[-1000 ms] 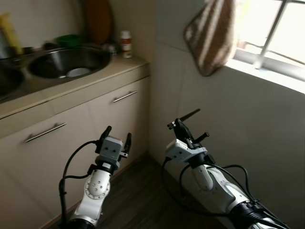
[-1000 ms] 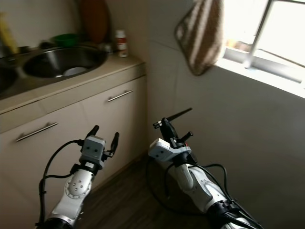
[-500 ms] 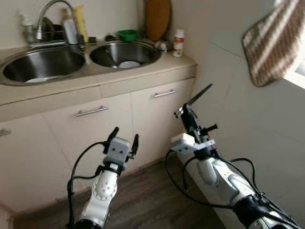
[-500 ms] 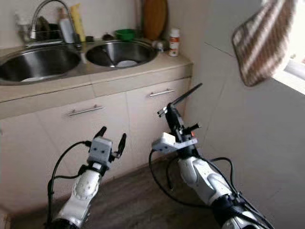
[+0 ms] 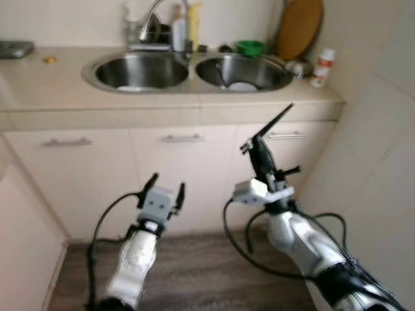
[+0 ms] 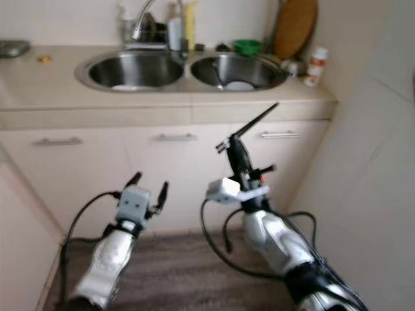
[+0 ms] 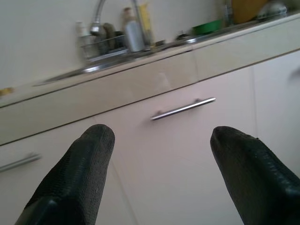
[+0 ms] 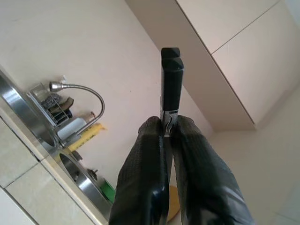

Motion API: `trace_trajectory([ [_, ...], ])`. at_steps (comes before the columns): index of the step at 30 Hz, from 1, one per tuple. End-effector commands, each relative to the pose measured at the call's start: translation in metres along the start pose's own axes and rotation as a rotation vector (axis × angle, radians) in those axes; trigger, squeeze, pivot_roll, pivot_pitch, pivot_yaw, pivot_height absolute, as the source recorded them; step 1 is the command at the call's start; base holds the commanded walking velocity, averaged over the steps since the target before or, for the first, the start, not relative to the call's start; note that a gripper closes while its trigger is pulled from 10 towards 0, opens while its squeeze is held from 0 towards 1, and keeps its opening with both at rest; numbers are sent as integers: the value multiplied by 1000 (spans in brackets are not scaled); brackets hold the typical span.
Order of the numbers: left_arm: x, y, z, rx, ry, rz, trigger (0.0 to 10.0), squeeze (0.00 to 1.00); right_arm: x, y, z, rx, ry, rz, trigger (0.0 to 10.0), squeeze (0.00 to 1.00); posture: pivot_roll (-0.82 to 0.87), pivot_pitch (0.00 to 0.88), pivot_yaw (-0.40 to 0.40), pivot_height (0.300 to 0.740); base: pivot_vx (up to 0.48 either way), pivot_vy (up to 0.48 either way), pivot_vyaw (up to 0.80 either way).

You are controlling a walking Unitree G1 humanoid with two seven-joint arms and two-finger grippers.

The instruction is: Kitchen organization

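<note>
My right gripper point(image 5: 258, 146) is raised in front of the sink cabinets, shut on a thin black-handled utensil point(image 5: 277, 118) that points up and to the right. In the right wrist view the utensil's black handle point(image 8: 171, 77) sticks out beyond the closed fingers point(image 8: 149, 154), with a bit of metal pinched between them. My left gripper point(image 5: 166, 186) hangs lower, open and empty, facing a cabinet door handle point(image 7: 183, 108). A double steel sink point(image 5: 192, 70) sits in the beige counter, with a white dish point(image 5: 242, 85) in its right basin.
A faucet point(image 5: 154, 14), bottles point(image 5: 179, 26), a green bowl point(image 5: 249, 46), a wooden board point(image 5: 299, 27) and a red-labelled white bottle point(image 5: 322, 65) line the counter's back. A pale wall point(image 5: 382, 149) stands close on the right. Dark wood floor point(image 5: 194, 278) lies below.
The camera has swung left: the window and striped towel have left the picture and the whole sink counter has come in. The left gripper keeps its posture; the right has risen and turned and still holds the utensil.
</note>
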State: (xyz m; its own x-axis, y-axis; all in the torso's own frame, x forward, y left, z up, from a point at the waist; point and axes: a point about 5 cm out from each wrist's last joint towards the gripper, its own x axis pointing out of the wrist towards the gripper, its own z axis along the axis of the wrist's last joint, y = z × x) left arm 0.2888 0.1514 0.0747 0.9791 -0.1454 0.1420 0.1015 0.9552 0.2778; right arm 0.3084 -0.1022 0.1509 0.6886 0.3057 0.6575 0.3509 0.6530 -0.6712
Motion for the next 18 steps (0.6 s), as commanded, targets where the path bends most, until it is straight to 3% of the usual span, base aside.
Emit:
trace_trajectory([
  [1,3,-10,5,-18,-25,-25,10000,0,0,-9,-10,-9,39,-33,10000,0,74,0,-42,740,0,0,0],
  [6,3,-10,6,-19,-31,-20,10000,0,0,-8,-10,9,43,-30,10000,0,79,0,-44,740,0,102,0],
  [18,6,-7,11,-7,-54,-18,10000,0,5,-10,-10,25,34,-61,10000,0,82,0,-41,740,0,425,0],
])
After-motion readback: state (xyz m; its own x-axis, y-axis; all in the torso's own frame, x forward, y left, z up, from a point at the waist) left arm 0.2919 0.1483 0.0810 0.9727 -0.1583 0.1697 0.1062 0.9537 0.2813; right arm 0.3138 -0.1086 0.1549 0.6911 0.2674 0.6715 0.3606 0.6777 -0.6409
